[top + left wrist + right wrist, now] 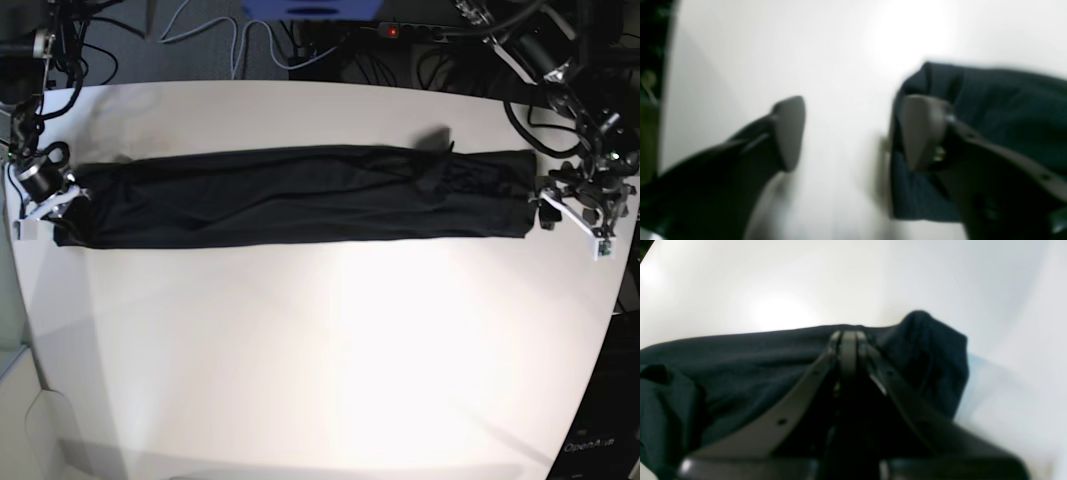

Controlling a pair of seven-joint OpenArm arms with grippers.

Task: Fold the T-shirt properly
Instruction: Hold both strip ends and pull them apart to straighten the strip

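My left fingers (853,133) are spread, right fingers (848,340) pressed together; T-shirt (300,195) looks thin and floppy, so I'd pinch its end corners.

Robotics lab, white table (320,380), tangled cables (250,45) on grey floor, power strip (420,32) behind.

Left wrist view blurred; T-shirt (1000,110) cut by right edge, perhaps touching left tool (853,133).

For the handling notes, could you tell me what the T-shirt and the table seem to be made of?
T-shirt: thin, soft knit, probably cotton; matte charcoal-black, with limp wrinkles and a faint ribbed texture. Table: smooth white top, likely laminate; semi-gloss, reflecting lamp glare.
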